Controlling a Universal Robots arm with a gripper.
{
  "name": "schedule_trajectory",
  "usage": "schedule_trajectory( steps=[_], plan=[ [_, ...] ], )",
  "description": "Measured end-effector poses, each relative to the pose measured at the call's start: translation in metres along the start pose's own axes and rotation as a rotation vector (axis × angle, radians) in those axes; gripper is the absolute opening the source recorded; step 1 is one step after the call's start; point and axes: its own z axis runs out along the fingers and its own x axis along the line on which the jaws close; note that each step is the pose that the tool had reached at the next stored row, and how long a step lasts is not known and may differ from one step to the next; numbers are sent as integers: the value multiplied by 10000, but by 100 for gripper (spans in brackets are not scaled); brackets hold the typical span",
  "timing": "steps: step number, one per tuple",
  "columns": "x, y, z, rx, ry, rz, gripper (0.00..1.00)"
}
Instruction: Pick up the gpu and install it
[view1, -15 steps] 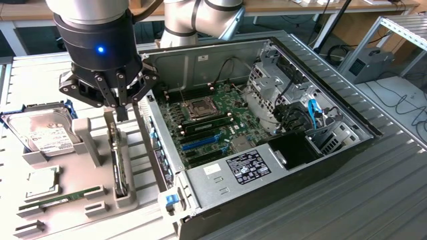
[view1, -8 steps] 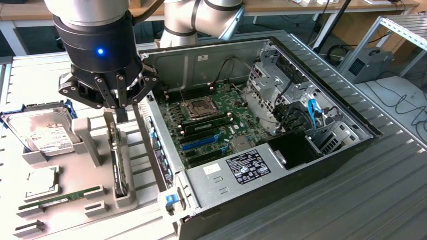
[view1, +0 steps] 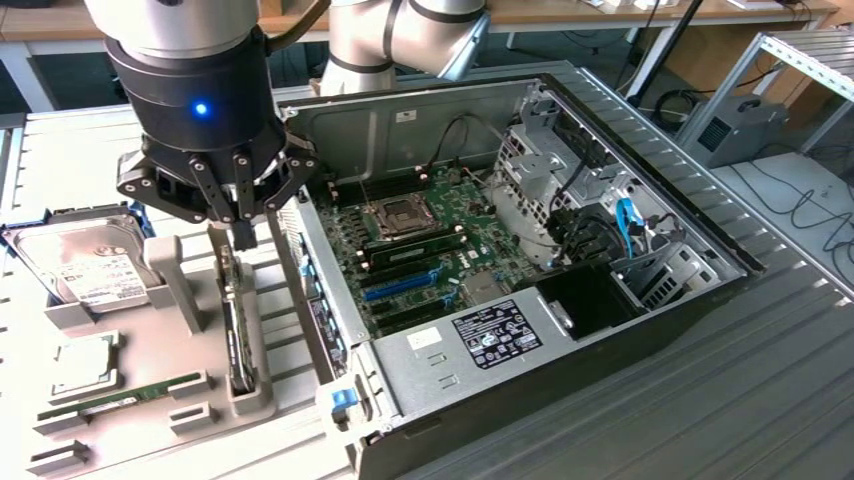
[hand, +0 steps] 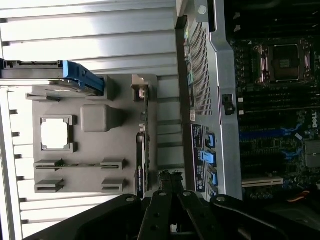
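The gpu (view1: 238, 345) stands on edge in a slot of the grey parts holder (view1: 180, 285), a slim dark card with its metal bracket end uppermost. My gripper (view1: 246, 238) hangs above and beside the card's middle, fingers pressed together with nothing between them. In the wrist view the gpu (hand: 141, 160) appears as a thin dark strip on the holder (hand: 95, 165), and the shut gripper (hand: 170, 182) sits a little to the side of it, toward the computer case. The open case (view1: 641, 330) lies beside the holder, its motherboard (view1: 427, 235) and blue expansion slots (view1: 400, 285) exposed.
On the holder also rest a silver hard drive (view1: 80, 265) in a blue frame, a square processor chip (view1: 83, 365) and a green memory stick (view1: 120, 397). The case's metal wall (view1: 320, 330) rises close beside the gpu. Cables and a drive cage (view1: 587, 220) fill the case's far side.
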Motion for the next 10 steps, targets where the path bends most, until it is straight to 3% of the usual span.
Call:
schedule_trajectory(
  steps=[10],
  plan=[
    [3, -44, 4, 0, 0, 0, 11]
  ],
)
